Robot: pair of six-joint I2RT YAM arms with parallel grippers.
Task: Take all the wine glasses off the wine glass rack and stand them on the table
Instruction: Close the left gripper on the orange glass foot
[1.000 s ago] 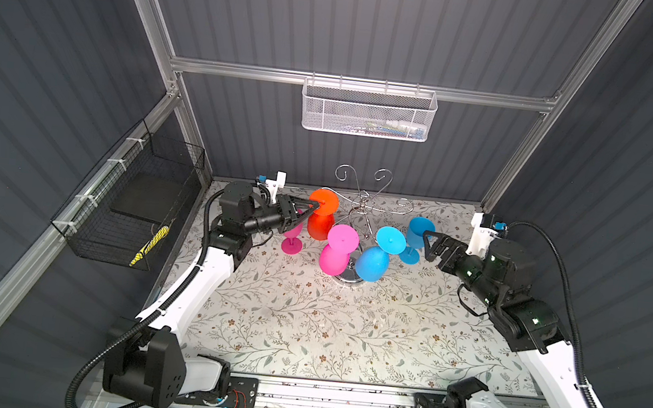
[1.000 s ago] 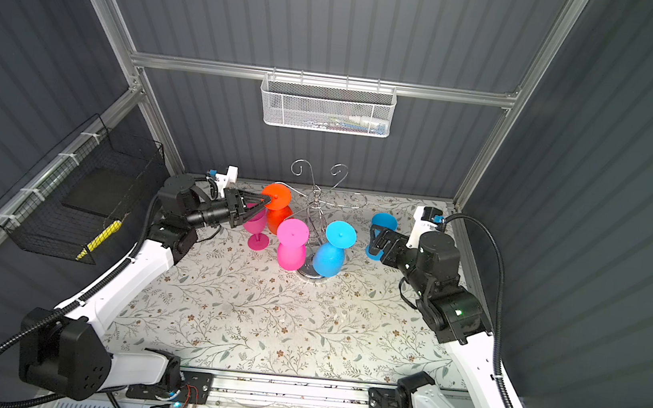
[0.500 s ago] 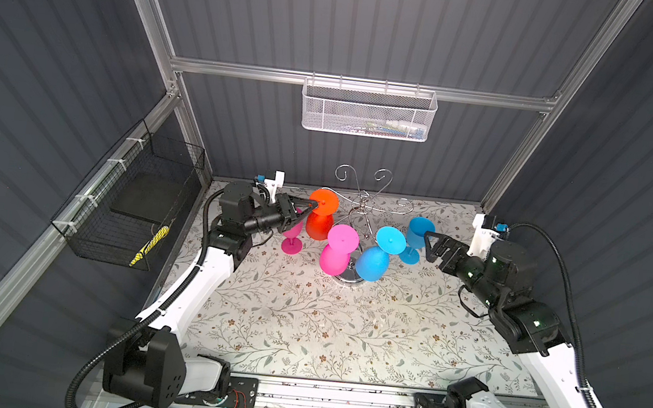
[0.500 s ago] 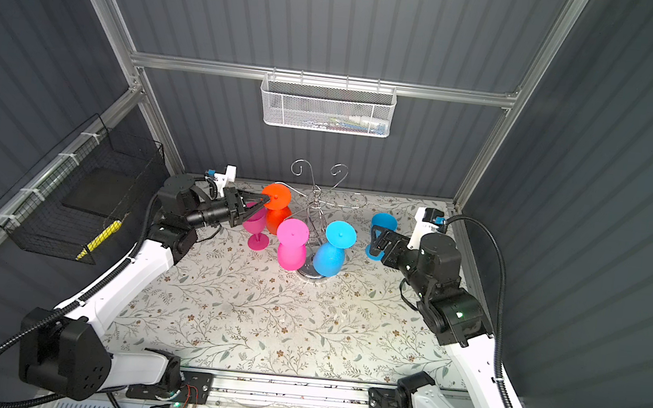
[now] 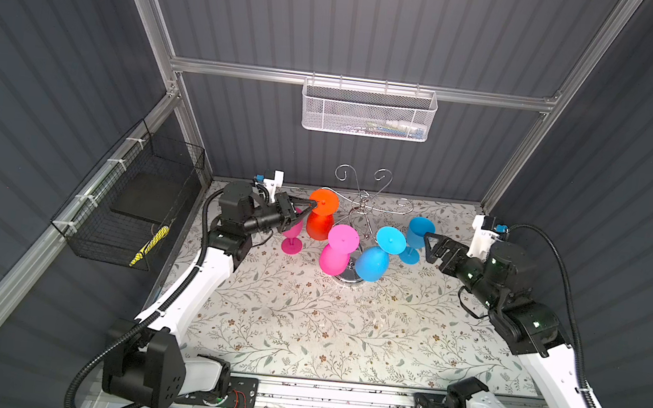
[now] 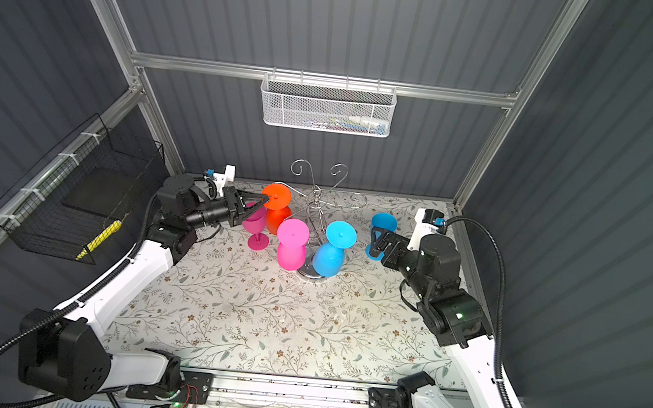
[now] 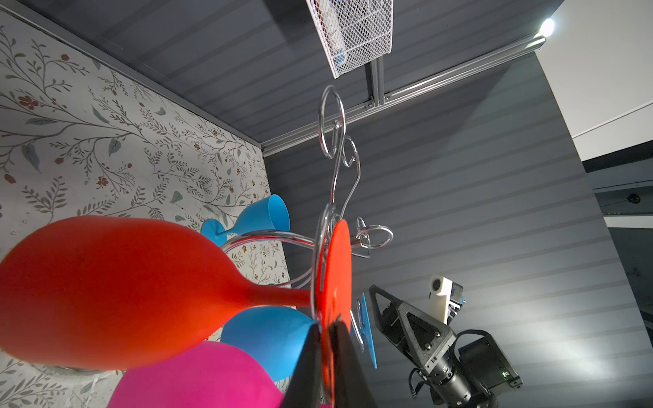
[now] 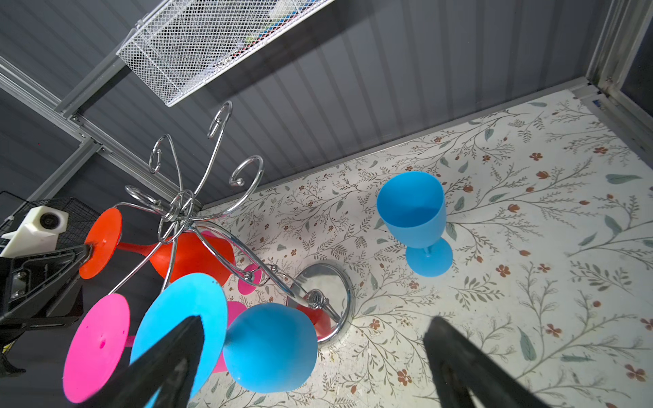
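Closure on the left over the past second: left jaws narrowed from a small gap to a pinch on the edge of the orange wine glass (image 5: pixel 321 218), at its flat foot (image 7: pixel 335 275). One finger (image 7: pixel 307 367) on each face of that disc, plain from the left wrist view.

Glass itself not shifted since then. Hung bowl-down on the wine glass rack (image 5: pixel 363 203), stem in a chrome arm, foot seated above the wire, on the rack's left in both top views.

Meaning for the task, as a judgement: grasp made or all but made, removal not yet begun. Next, probably a slide of the foot outward along the arm to its open end, then away. Possible trouble: drag on the rack, standing only on its round base (image 5: pixel 346 277), and a knock to the hanging pink glass (image 5: pixel 335 252) or hanging blue glass (image 5: pixel 373 258) just beside.

Right jaws unchanged: spread wide, empty, close by the hanging blue glass's foot (image 8: pixel 190 300); contact there impossible to tell.

Upright on the desk (image 5: pixel 343 332), off the rack: blue goblet (image 5: pixel 418 232) and standing pink glass (image 5: pixel 291 246).
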